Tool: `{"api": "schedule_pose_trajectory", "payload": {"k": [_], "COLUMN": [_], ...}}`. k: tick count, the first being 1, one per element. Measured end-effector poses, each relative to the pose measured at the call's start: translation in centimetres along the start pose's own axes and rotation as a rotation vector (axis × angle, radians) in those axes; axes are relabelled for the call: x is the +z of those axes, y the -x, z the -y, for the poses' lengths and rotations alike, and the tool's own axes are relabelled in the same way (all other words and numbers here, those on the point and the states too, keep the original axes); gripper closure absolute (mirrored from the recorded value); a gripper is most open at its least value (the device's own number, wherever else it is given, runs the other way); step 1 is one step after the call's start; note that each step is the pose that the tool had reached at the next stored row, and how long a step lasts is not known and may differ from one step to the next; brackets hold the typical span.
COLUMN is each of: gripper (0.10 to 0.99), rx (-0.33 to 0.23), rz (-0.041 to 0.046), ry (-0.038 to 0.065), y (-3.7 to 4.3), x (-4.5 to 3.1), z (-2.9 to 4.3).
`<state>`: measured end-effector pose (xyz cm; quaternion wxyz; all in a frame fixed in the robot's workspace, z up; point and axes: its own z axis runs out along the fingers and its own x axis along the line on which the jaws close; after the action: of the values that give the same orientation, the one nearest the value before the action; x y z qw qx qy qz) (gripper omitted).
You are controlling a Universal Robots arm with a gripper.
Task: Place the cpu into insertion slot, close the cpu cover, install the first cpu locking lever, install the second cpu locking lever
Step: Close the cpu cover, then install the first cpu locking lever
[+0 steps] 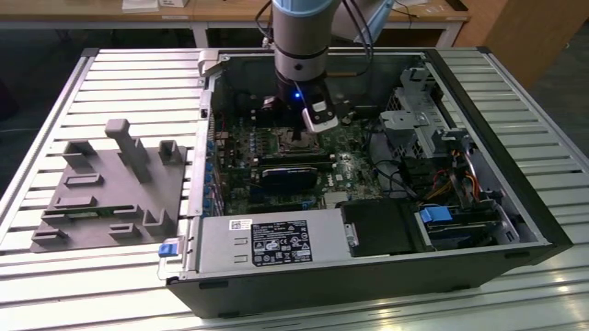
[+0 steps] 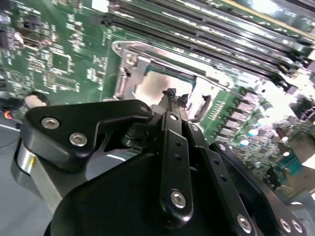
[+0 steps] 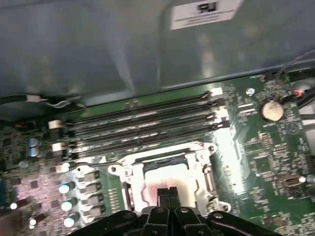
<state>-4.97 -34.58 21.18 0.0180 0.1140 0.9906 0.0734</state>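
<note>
A push landing off-centre could skew the cover or the cpu, which lies pale in the slot with that frame seemingly down around it, and so bend the contacts beneath. The arm stands near upright inside the case, its gripper pointing down with fingers clenched together on nothing. The tips are right at the chip; whether they touch it I cannot tell.

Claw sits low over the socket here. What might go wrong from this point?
The black claw, tips together, hovers over the silver-grey square cpu inside the thin metal cpu cover; an off-centre push might scrape the chip. The long black memory slots run beside the cover; a sideways slip might hit them.
</note>
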Motion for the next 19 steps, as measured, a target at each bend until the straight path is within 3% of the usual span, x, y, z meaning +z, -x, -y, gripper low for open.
{"api": "schedule_pose_trajectory", "payload": {"k": [3,10,19], "gripper": [0.984,0.984,0.984], "rx": [0.0,0.0,0.0], "rz": [-0.0002,0.0001,0.0003], "ry": [-0.001,-0.002,-0.003], "y": [0.03,0.07,0.08], "x": [-0.34,-1.89,-2.09], "z": [-0.07,-0.31,-0.35]}}
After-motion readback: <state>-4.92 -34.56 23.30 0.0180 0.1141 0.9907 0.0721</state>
